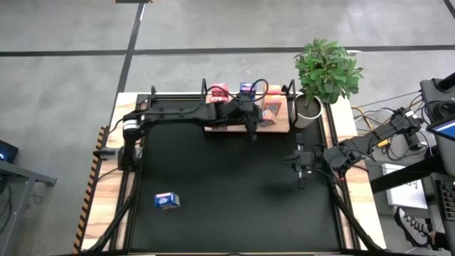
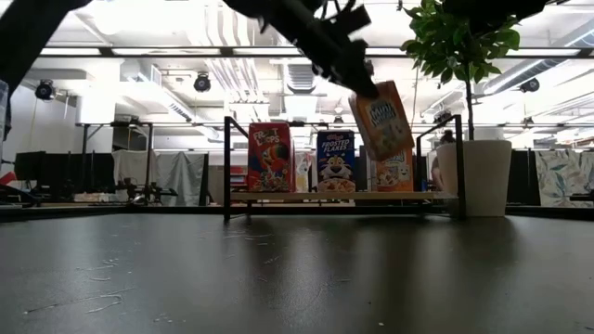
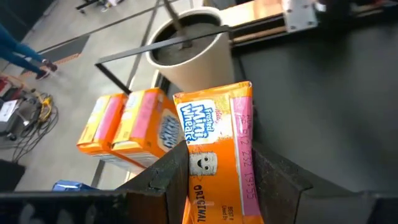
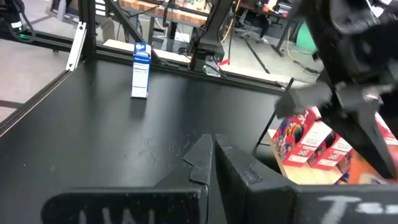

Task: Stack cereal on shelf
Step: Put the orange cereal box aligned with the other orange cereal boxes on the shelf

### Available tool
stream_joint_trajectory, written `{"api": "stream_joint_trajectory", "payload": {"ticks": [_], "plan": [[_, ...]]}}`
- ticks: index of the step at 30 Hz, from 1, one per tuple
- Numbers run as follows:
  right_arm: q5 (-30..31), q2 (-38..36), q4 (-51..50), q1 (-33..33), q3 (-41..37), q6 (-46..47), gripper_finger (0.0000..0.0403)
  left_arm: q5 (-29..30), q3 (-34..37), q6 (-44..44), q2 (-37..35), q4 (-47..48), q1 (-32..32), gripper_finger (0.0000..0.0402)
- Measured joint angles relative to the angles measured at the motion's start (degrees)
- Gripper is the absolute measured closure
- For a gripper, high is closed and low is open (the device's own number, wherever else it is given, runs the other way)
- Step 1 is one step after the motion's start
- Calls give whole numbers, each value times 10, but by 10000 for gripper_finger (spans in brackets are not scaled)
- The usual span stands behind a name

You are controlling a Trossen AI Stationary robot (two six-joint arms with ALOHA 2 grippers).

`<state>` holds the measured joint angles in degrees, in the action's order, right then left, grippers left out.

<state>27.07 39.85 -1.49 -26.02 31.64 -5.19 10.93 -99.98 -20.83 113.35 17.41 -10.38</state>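
Left gripper [image 3: 214, 186] is clamped on an orange cereal box [image 3: 217, 155], holding it tilted in the air just above the shelf [image 1: 281, 126]. Right gripper [image 4: 211, 155] sits pinched closed and empty near the table's right edge. One blue box [image 1: 166, 201] lies alone near the front left.

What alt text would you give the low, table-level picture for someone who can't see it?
A dark robot arm reaches down from above, its claw holding a tilted orange cereal box in the air over a low wooden shelf. On the shelf stand a red box, a blue box and an orange box; a white pot with a plant is beside it.
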Motion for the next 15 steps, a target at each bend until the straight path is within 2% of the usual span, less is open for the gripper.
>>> {"api": "stream_joint_trajectory", "payload": {"ticks": [15], "plan": [[1, -9, 2, 0, 0, -19, 392, 0, -1, 3, 55, -73, -11, 266]]}}
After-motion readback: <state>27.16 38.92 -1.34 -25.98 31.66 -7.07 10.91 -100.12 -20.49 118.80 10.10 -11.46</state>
